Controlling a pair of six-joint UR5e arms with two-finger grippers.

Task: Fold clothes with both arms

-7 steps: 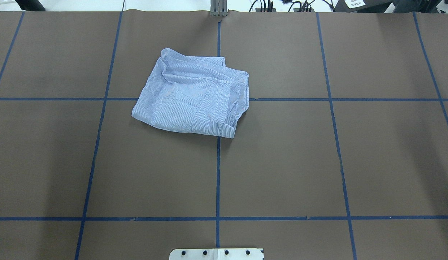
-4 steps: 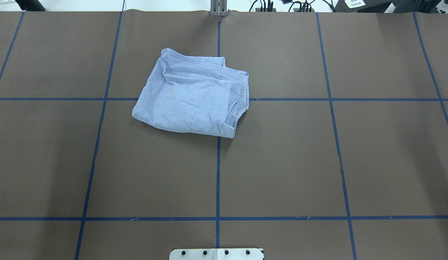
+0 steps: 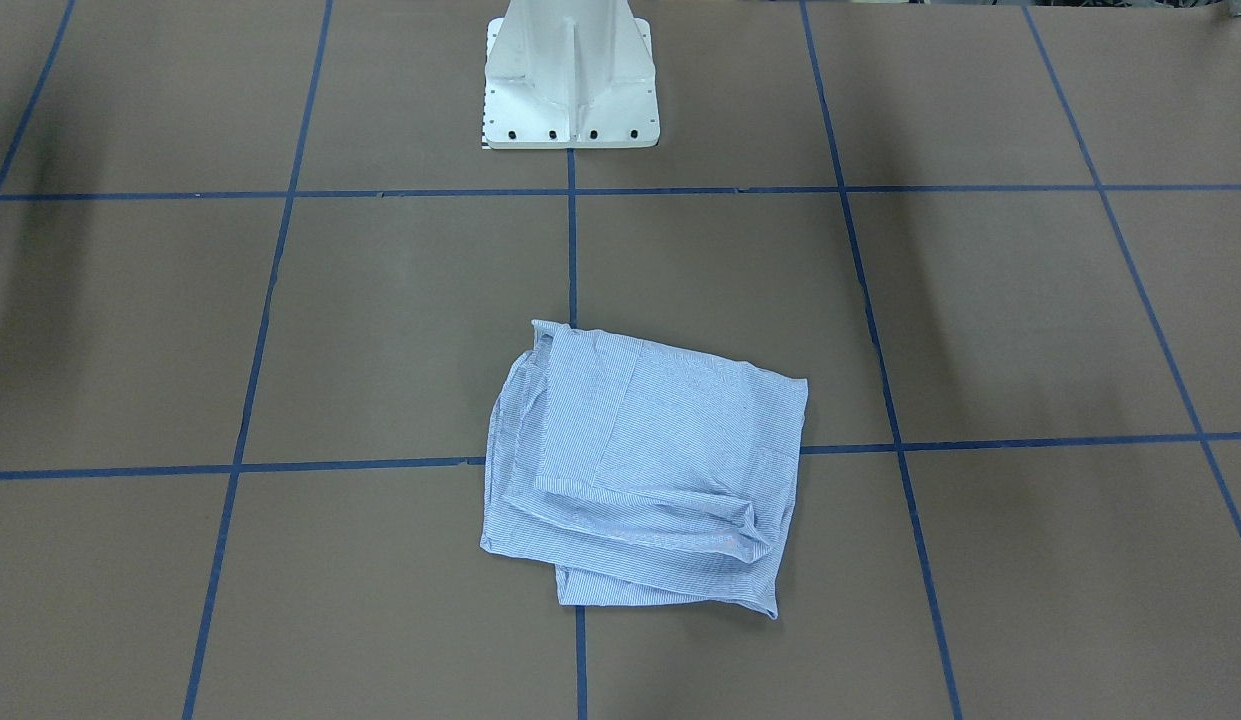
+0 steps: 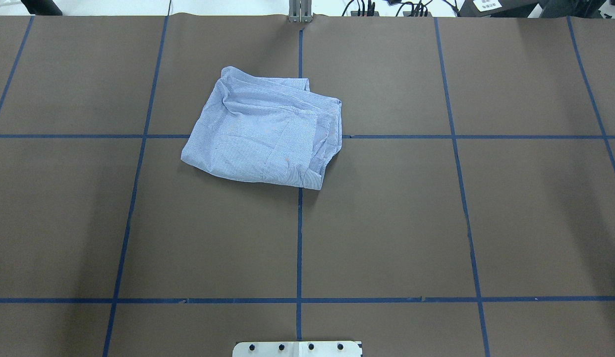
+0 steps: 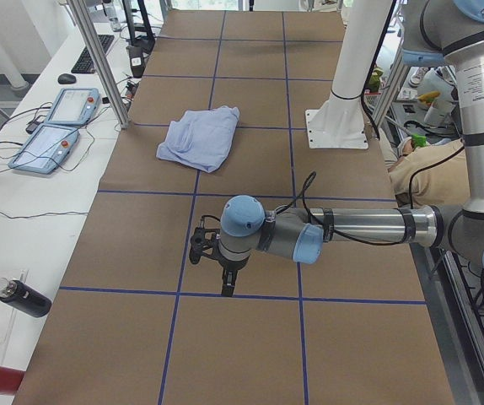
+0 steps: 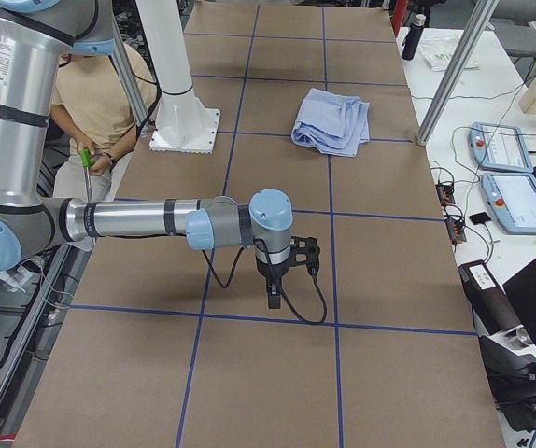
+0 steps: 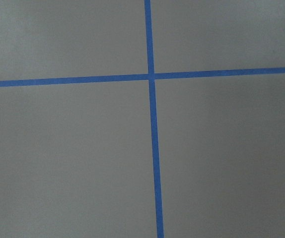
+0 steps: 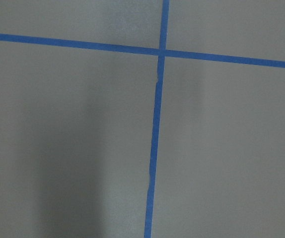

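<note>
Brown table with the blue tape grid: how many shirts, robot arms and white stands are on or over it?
Light blue and white striped cloth shirt, folded: 1
Silver-tubed robot arms with light blue caps: 2, the left arm and the right arm
White metal pedestal base: 1
Total: 4

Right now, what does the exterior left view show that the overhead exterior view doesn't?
Only exterior left: the left arm, its hand hanging well short of the shirt, and two control pendants. Only overhead: the shirt's layered edges, clear from above. Both: the folded shirt, the blue tape grid and the white base plate.
</note>
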